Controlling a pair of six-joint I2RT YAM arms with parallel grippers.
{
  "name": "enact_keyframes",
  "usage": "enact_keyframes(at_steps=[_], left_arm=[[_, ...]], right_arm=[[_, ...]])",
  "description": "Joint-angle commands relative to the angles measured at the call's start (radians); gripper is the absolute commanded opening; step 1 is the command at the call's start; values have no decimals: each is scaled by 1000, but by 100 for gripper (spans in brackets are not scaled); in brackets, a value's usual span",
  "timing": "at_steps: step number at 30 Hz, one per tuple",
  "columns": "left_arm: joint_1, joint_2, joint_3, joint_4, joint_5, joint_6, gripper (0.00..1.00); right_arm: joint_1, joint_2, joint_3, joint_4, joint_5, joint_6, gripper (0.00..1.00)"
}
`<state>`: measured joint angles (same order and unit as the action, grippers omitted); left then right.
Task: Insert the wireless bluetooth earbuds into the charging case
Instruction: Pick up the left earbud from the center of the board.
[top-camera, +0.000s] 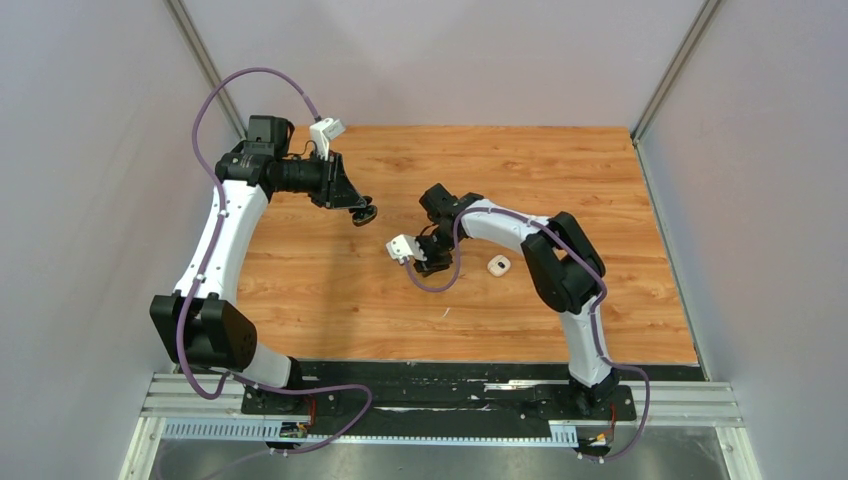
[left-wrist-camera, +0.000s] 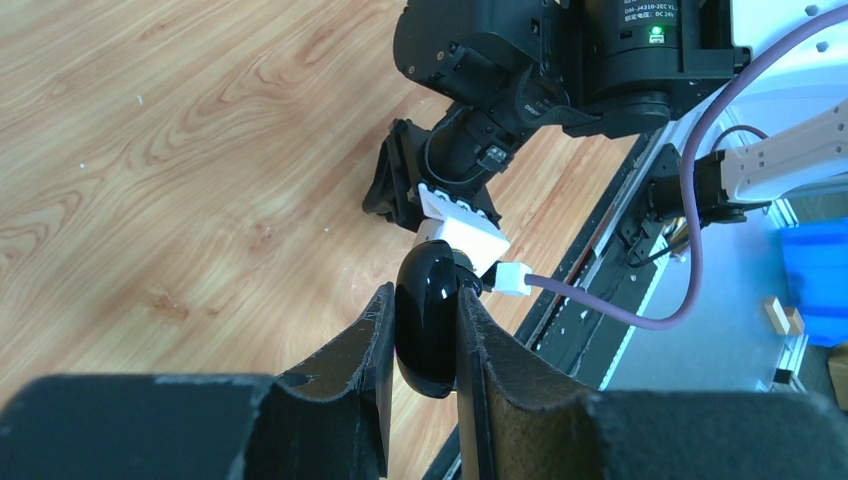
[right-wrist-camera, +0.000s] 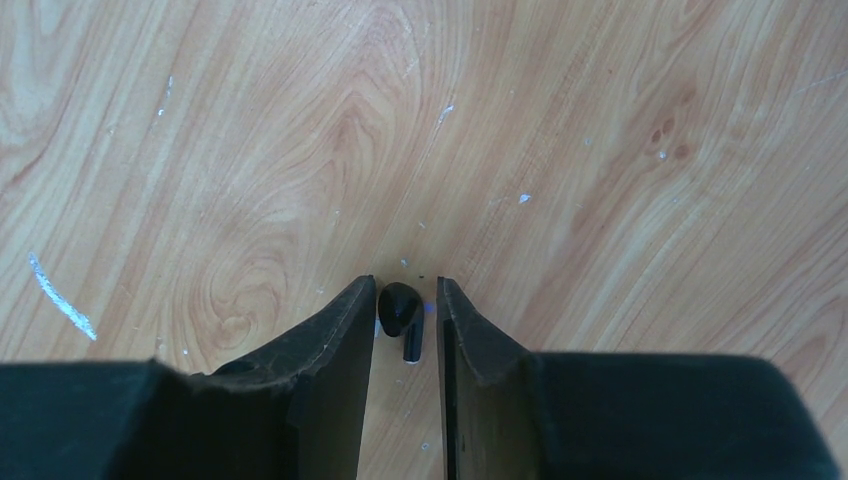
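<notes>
My left gripper (top-camera: 362, 212) is raised over the back left of the table and is shut on a glossy black charging case (left-wrist-camera: 428, 325), pinched edge-on between its fingers (left-wrist-camera: 425, 300). My right gripper (top-camera: 432, 265) points down at mid-table. In the right wrist view its jaws (right-wrist-camera: 405, 285) stand a little apart on either side of one tiny black earbud (right-wrist-camera: 401, 308). The earbud lies on the wood, close to the left finger. The other earbuds do not show.
A small white rounded case (top-camera: 498, 265) lies on the wooden table (top-camera: 620, 200) just right of my right gripper. Grey walls enclose the table on the left, back and right. The arm bases sit on a black rail (top-camera: 440, 385) at the near edge.
</notes>
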<state>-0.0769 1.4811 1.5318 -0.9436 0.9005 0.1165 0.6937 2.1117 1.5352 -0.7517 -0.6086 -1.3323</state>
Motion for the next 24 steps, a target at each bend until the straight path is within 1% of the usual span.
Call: enact_keyframes(at_steps=[1, 7, 13, 18, 20, 21, 24], left_arm=[[6, -10, -4, 28, 33, -12, 0], [6, -5, -3, 33, 41, -17, 0], [5, 1, -2, 42, 47, -25, 0], [6, 13, 5, 45, 52, -30, 0], [6, 18, 11, 47, 53, -33, 0], [6, 22, 13, 48, 55, -35, 0], [6, 31, 17, 54, 57, -45, 0]], right_arm=[[21, 30, 43, -37, 81, 10, 29], [37, 80, 109, -119, 157, 37, 27], [42, 129, 174, -197, 200, 72, 16], [43, 122, 176, -210, 196, 90, 9], [43, 116, 185, -216, 184, 102, 2], [42, 109, 193, -219, 177, 111, 0], [33, 66, 227, -243, 123, 155, 0]])
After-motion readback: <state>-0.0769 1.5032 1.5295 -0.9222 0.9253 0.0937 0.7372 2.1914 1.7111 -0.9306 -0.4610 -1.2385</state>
